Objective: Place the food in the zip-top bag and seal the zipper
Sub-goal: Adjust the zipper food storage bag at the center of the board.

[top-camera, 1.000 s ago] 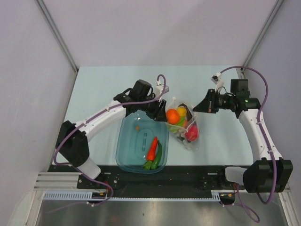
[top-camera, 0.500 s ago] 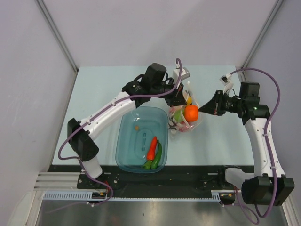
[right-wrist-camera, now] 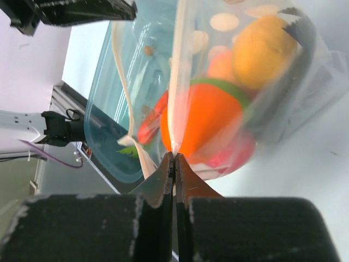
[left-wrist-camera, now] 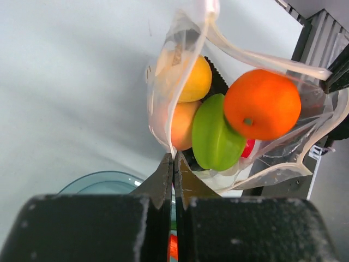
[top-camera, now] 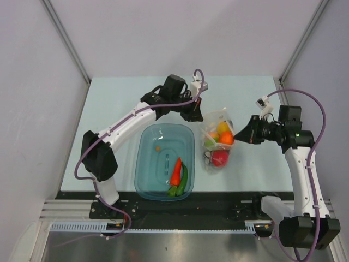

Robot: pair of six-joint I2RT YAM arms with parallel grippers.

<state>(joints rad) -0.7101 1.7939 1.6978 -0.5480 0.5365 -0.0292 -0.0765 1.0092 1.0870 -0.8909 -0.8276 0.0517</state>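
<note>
Left gripper and right gripper, from above, each pinch one side of the bag, held between them just right of the tub where two peppers wait. Left wrist now: jaws shut on thin film at the mouth, orange and starfruit bulging inside. It's soft, slippery, bottom-heavy stuff, so I'd say grip it by the stiffer zipper, not the film. Right wrist, jaws clamped on the other edge, shows the zipper's loose lip curling open toward the tub.

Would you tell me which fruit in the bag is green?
The starfruit, wedged between the orange and the peach; nothing else in the zip-top bag is green.
</note>
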